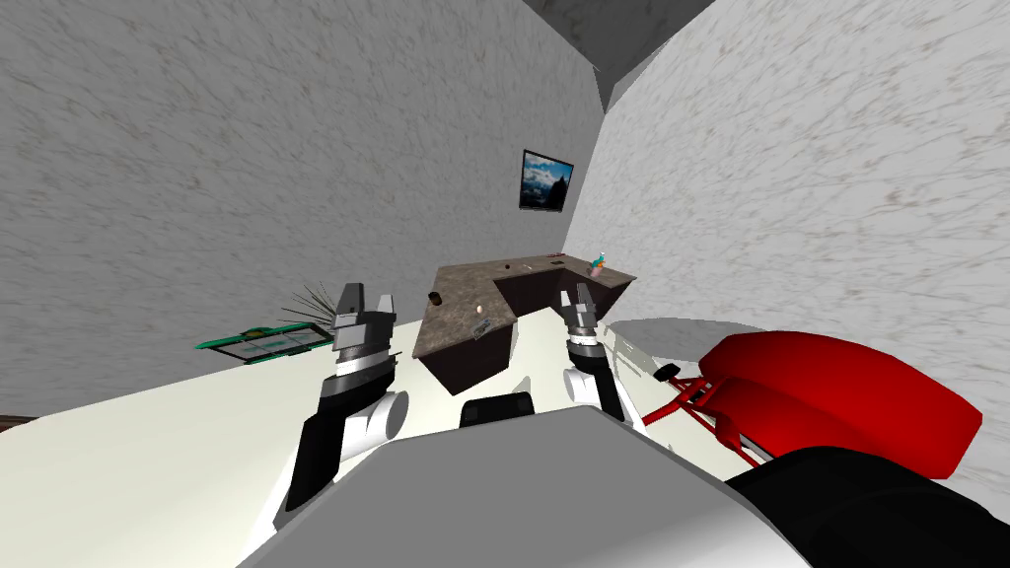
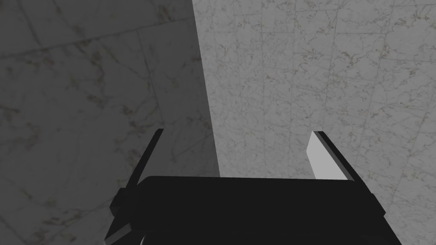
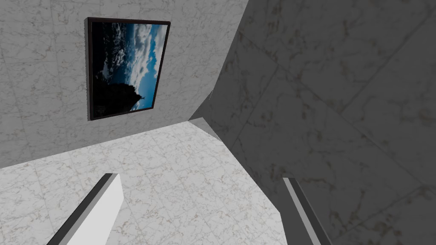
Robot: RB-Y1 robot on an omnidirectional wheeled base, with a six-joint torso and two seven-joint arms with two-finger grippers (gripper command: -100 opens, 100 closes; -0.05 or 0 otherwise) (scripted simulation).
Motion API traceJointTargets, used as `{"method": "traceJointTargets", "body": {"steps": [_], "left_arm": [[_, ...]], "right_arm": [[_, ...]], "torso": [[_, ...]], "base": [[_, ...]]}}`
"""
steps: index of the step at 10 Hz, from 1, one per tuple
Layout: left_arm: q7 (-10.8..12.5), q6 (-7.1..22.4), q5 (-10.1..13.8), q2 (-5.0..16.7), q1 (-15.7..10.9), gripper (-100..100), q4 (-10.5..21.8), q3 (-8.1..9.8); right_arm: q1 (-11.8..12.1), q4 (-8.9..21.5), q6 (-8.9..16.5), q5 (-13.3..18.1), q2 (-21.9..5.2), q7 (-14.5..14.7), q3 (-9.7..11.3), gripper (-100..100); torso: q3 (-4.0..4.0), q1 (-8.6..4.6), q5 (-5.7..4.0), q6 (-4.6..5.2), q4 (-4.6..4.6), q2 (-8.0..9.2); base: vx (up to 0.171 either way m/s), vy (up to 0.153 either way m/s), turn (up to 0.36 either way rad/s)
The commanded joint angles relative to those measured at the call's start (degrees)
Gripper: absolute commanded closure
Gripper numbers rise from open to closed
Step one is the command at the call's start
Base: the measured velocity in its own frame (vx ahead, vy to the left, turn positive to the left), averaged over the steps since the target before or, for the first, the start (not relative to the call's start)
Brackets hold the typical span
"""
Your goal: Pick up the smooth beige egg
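Observation:
A small beige egg (image 1: 481, 310) lies on the brown L-shaped counter (image 1: 454, 320) ahead of me, near its front corner. Both arms are raised in front of my chest, well short of the counter. My left gripper (image 1: 364, 302) stands open to the left of the counter, with nothing between its fingers (image 2: 320, 157). My right gripper (image 1: 578, 298) is open too, in front of the counter's right wing, and its fingers (image 3: 100, 208) hold nothing.
On the counter also lie a dark round object (image 1: 433, 298), a small flat item (image 1: 482, 328) by the egg and a colourful item (image 1: 597, 264) at the far right. A red chair (image 1: 838, 394) stands close on my right. A green-framed panel (image 1: 266, 341) lies left.

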Motion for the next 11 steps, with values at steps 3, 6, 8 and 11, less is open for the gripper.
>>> {"method": "traceJointTargets", "body": {"steps": [3,6,8,11], "left_arm": [[-0.3,1.8,0.2,4.3,0.8,-100,0.4,0.86],[-0.9,4.8,0.6,8.3,2.3,-100,1.1,2.28],[-1.4,7.4,1.0,10.6,3.7,-100,1.7,3.5],[-2.4,11.8,1.6,13.9,6.0,-100,2.7,5.6]], "right_arm": [[0.0,0.0,0.0,0.0,0.0,0.0,0.0,0],[0.0,0.0,0.0,0.0,0.0,0.0,0.0,0],[0.0,0.0,0.0,0.0,0.0,0.0,0.0,0],[0.0,0.0,0.0,0.0,0.0,0.0,0.0,0]], "torso": [[-0.02,-0.11,-0.02,0.01,-0.01,-0.04],[-0.08,-0.25,-0.06,0.01,-0.03,-0.14],[-0.1,-0.34,-0.07,0.01,-0.04,-0.17],[-0.12,-0.38,-0.09,0.01,-0.05,-0.2]], "base": [[0.014,-0.037,-0.038],[0.041,-0.072,-0.062],[0.042,-0.103,-0.07],[0.061,-0.102,-0.084]]}}
